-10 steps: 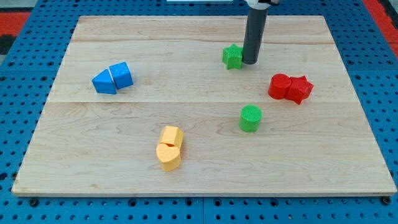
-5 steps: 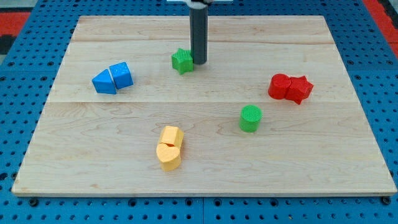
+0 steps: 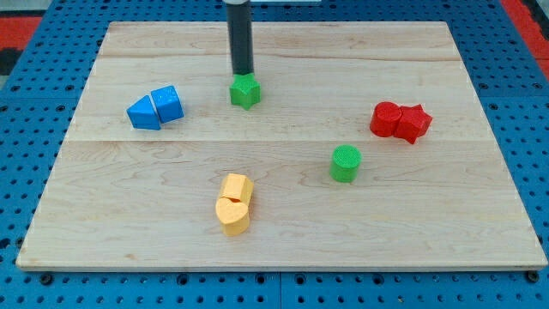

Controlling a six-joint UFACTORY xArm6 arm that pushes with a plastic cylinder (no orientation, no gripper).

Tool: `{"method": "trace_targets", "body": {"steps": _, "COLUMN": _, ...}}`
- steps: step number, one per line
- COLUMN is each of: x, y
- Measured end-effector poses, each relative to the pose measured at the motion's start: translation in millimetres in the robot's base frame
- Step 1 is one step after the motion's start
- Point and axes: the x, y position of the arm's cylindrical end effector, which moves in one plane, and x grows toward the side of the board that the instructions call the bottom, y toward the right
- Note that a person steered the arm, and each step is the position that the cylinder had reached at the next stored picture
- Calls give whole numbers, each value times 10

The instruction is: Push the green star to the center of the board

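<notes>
The green star (image 3: 245,91) lies on the wooden board (image 3: 412,223), up and left of the board's middle. My tip (image 3: 244,74) is at the star's top edge, touching it or nearly so. The dark rod rises from there out of the view's top.
Two blue blocks (image 3: 155,107) sit together at the view's left. Two red blocks (image 3: 401,121) sit together at the right. A green cylinder (image 3: 346,163) stands right of the middle. Two yellow blocks (image 3: 233,203) lie toward the bottom. Blue pegboard surrounds the board.
The rod swept left across the upper board, pushing the green star leftward. It has since moved from the star's right side to its top edge.
</notes>
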Motion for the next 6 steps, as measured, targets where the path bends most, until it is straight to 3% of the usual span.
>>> {"method": "trace_targets", "body": {"steps": 1, "x": -71, "y": -493}}
{"method": "trace_targets", "body": {"steps": 2, "x": 299, "y": -338}}
{"method": "trace_targets", "body": {"steps": 4, "x": -109, "y": -38}}
{"method": "trace_targets", "body": {"steps": 6, "x": 501, "y": 236}}
